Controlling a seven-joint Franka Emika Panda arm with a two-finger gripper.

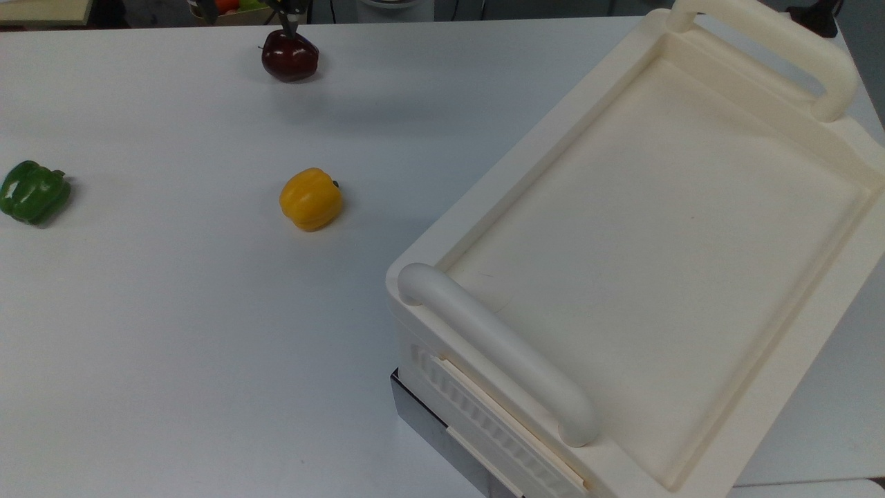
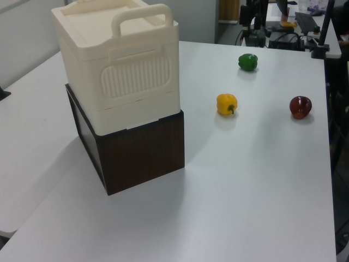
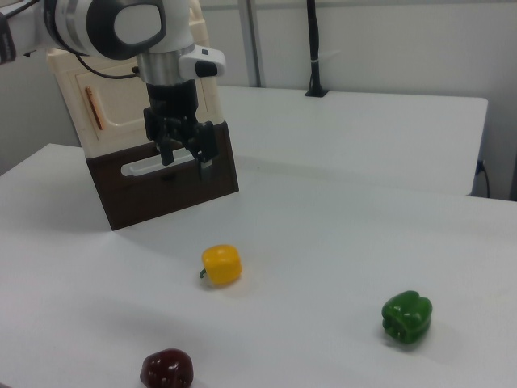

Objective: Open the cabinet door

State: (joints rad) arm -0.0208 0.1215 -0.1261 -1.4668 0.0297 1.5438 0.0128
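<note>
Sitting on a dark brown base (image 2: 143,153), the cabinet (image 2: 117,60), recessed top bare

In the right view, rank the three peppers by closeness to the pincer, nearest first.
From the pincer, in front of the cabinet:
1. Yellow pepper, just below it, mid-table.
2. Dark red pepper, bottom edge, the right view's left.
3. Green pepper, far on the right view's right.

Three peppers (image 1: 310,199) – one cabinet (image 1: 643,242) – two handles (image 1: 498,349).

White tables (image 3: 388,129) before a pale wall (image 3: 404,40), cluttered desk (image 2: 289,33) beyond.
</note>
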